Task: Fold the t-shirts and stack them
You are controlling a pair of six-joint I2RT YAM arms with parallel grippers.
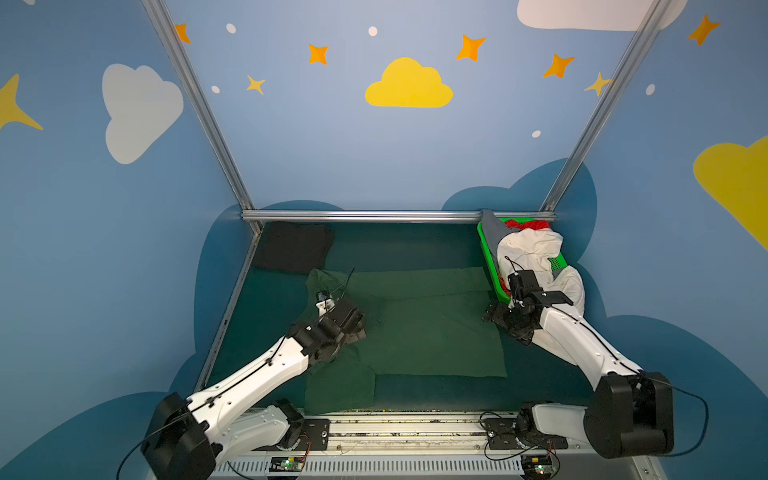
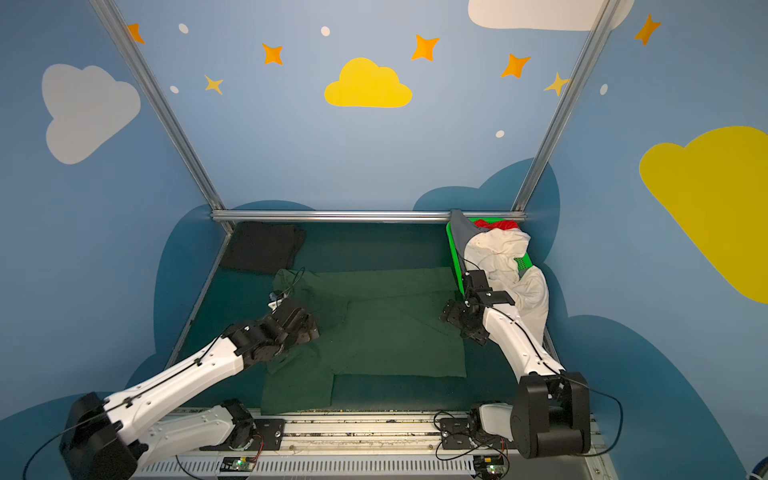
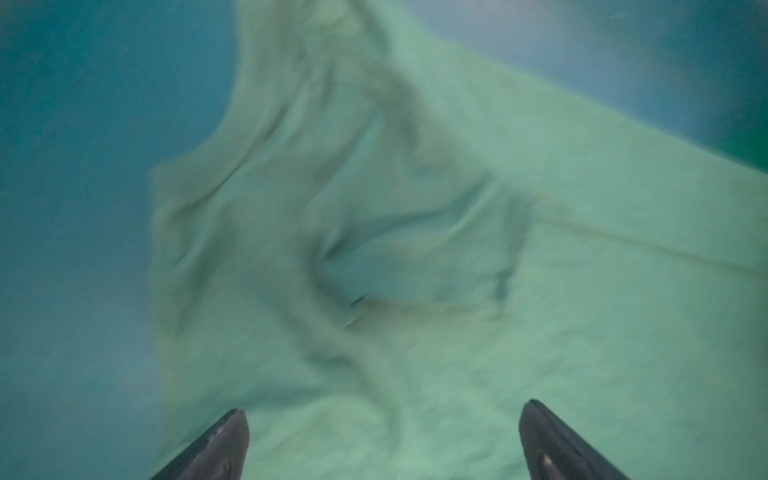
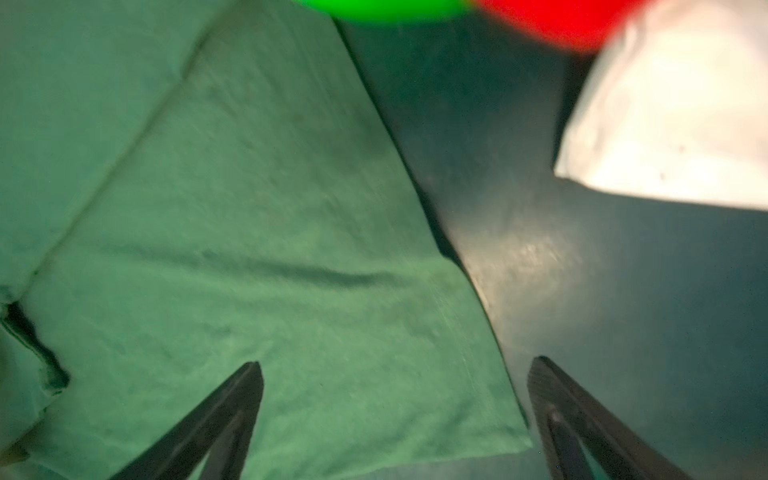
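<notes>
A dark green t-shirt [image 1: 419,328] [image 2: 386,328] lies spread in the middle of the table, one sleeve pointing towards the front edge. My left gripper [image 1: 360,330] [image 3: 384,407] hovers over its left side, open, with only rumpled green cloth [image 3: 457,216] below. At the shirt's right edge my right gripper [image 1: 490,315] [image 4: 398,361] is open too, the hem corner [image 4: 478,395] lying between its fingers. A folded black t-shirt [image 1: 293,248] rests at the back left. Cream-white [image 1: 534,257], red [image 1: 536,225] and grey [image 1: 492,235] t-shirts spill from the basket.
The bright green mesh basket [image 1: 489,266] stands tipped at the back right corner, close behind my right wrist. Metal frame rails [image 1: 365,215] border the dark teal table [image 1: 415,243] at the back and left. A mounting rail [image 1: 399,428] runs along the front.
</notes>
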